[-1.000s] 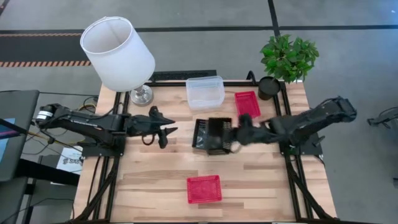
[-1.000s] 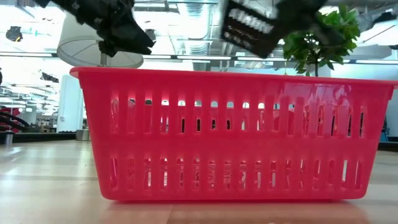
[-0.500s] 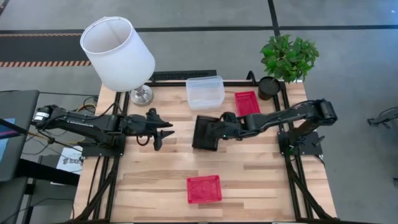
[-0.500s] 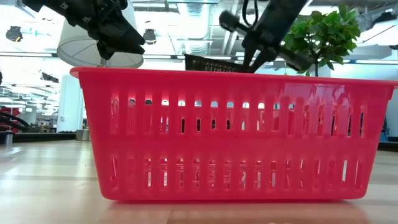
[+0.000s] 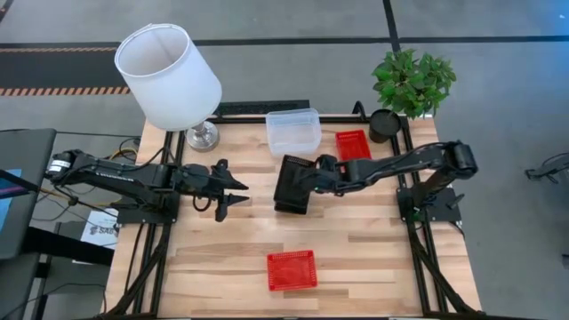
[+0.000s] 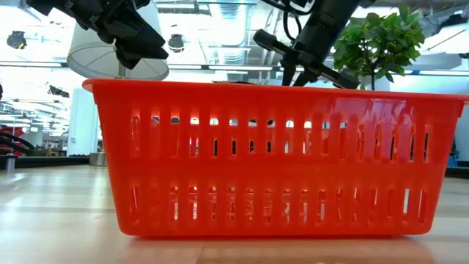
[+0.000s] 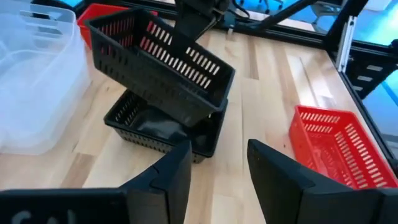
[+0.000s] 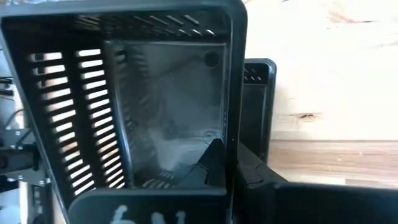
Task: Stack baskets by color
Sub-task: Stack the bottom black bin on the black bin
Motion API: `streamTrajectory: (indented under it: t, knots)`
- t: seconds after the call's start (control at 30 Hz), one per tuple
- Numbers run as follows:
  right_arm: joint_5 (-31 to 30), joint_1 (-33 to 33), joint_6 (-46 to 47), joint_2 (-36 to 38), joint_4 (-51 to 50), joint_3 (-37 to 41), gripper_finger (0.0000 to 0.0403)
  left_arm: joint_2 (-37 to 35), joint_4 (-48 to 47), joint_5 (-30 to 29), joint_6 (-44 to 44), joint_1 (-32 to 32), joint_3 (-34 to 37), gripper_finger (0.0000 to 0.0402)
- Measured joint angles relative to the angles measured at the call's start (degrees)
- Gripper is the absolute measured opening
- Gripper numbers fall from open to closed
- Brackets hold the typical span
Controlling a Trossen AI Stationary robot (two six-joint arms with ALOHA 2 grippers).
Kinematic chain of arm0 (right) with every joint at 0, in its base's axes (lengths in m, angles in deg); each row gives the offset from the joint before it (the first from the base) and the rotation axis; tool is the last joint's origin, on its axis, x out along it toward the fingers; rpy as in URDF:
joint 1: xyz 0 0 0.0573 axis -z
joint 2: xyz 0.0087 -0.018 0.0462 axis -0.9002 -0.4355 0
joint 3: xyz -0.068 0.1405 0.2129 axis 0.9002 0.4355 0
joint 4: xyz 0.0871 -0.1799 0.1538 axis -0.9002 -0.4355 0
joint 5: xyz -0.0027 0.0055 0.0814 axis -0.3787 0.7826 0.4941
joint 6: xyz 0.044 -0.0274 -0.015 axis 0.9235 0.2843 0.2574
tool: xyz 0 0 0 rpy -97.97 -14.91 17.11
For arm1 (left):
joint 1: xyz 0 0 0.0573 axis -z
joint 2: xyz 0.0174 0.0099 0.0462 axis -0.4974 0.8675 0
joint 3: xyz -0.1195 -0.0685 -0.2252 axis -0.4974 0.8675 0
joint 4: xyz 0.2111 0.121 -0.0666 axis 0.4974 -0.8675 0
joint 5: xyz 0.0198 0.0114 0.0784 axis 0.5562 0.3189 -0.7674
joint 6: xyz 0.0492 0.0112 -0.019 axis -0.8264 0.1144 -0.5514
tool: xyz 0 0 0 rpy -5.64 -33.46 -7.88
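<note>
A pale wooden table (image 5: pixel 231 258) on a black frame is seen from above, with a grey floor around it. At its far left corner a white-shaded lamp (image 5: pixel 169 76) is stood, and below it the left gripper (image 5: pixel 233 192) is hung above bare wood, jaws parted to a middling gap and holding nothing, as the left wrist view confirms; it is pointed toward the black baskets, which lie near but apart from it. At the far edge near the middle, the clear baskets (image 5: pixel 293 131) are nested. In front of them a black mesh basket (image 7: pixel 163 56) is held tilted over another black basket (image 7: pixel 149 127) resting flat on the wood, its low corner already inside the lower one. It is gripped at its right-hand rim by the right gripper (image 5: pixel 325 174), jaws pinched shut on the thin wall, as seen in the right wrist view. The long axes of the two baskets are roughly aligned, so levelling and lowering is judged to be what nesting calls for; the right arm is the one engaged. Just right of the clear stack a small red basket (image 5: pixel 353 145) is set, then a potted plant (image 5: pixel 411 84) at the corner. Another red basket (image 5: pixel 292 269) lies alone near the front edge, well apart. Nothing is seen in the way of the drop.
</note>
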Motion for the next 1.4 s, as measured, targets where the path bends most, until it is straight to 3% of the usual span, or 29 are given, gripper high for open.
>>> streamTrajectory:
  t: [1.4]
  knots:
    - [8.9,1.7,-10.9,-4.3,-1.1,0.3,0.0006,0.0,0.3,-1.3,1.6,0.0,0.0,0.0144]
